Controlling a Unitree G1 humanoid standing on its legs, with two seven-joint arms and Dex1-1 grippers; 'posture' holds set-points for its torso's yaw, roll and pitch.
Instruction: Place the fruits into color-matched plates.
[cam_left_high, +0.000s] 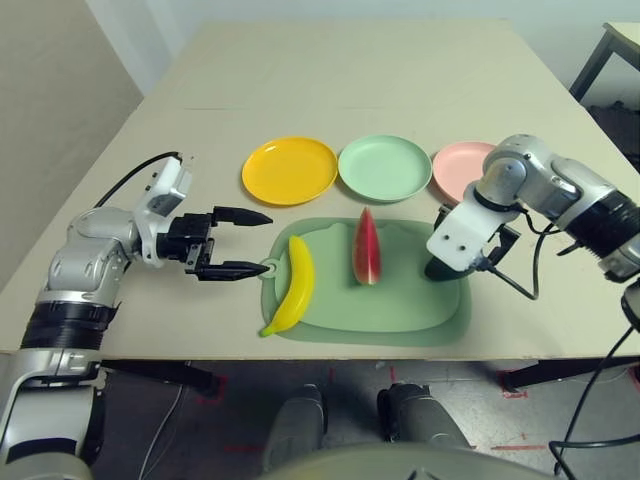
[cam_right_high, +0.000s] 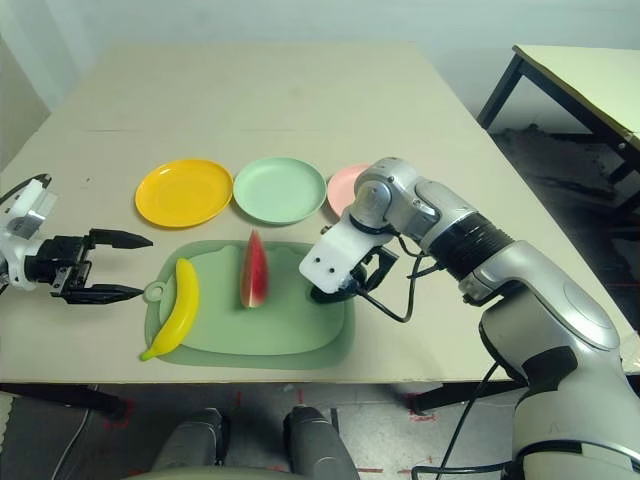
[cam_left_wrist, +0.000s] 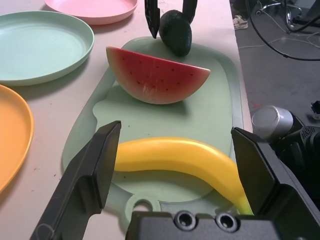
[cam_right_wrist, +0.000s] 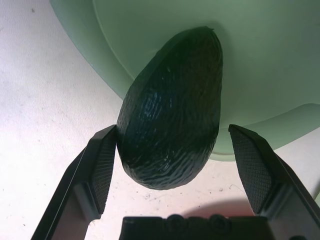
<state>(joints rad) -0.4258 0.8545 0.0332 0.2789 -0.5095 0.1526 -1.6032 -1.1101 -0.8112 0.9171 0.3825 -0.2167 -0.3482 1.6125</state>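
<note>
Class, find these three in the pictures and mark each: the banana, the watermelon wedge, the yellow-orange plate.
Banana (cam_left_high: 297, 285): left eye view, middle of its curve.
Watermelon wedge (cam_left_wrist: 154, 80): left wrist view, red flesh.
Yellow-orange plate (cam_right_high: 185, 191): right eye view, bare centre.

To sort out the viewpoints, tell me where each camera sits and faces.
Left eye: head, facing down at the table; both forearms show.
Right eye: head, same scene; both arms show.
Left wrist: left arm, along its open fingers over the banana.
Right wrist: right arm, along its open fingers at the avocado.
Both wrist views share the avocado and mat.
</note>
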